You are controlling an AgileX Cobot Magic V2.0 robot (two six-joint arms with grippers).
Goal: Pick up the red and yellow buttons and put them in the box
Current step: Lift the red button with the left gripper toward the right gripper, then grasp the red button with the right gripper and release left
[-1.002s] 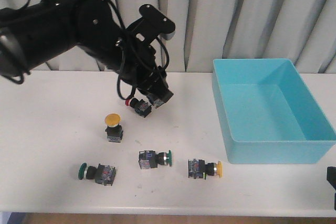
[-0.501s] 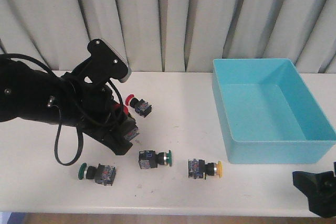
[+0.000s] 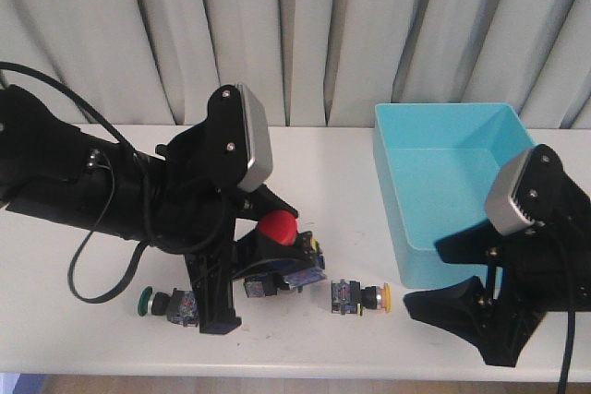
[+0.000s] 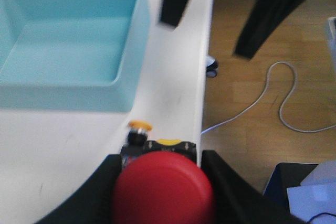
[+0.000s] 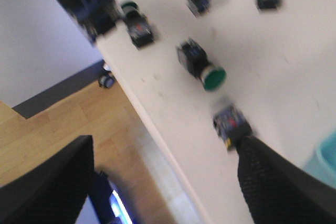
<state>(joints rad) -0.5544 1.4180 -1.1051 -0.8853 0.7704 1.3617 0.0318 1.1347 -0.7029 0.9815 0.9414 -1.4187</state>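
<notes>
The white desk [image 3: 314, 173] carries the turquoise box [image 3: 462, 186] at its right side, close to the far edge. The left gripper [image 3: 268, 256] is near the front edge, left of the middle, and its fingers are clamped on a red button [image 3: 277, 226], which is lifted above the desk. The right gripper [image 3: 462, 306] is at the front right corner, just before the box, and its fingers [image 5: 47, 182] stand wide apart with nothing between them. A yellow button [image 3: 360, 296] lies on its side near the front edge, between the two grippers. A green button [image 3: 166, 304] lies at the front, under the left arm.
</notes>
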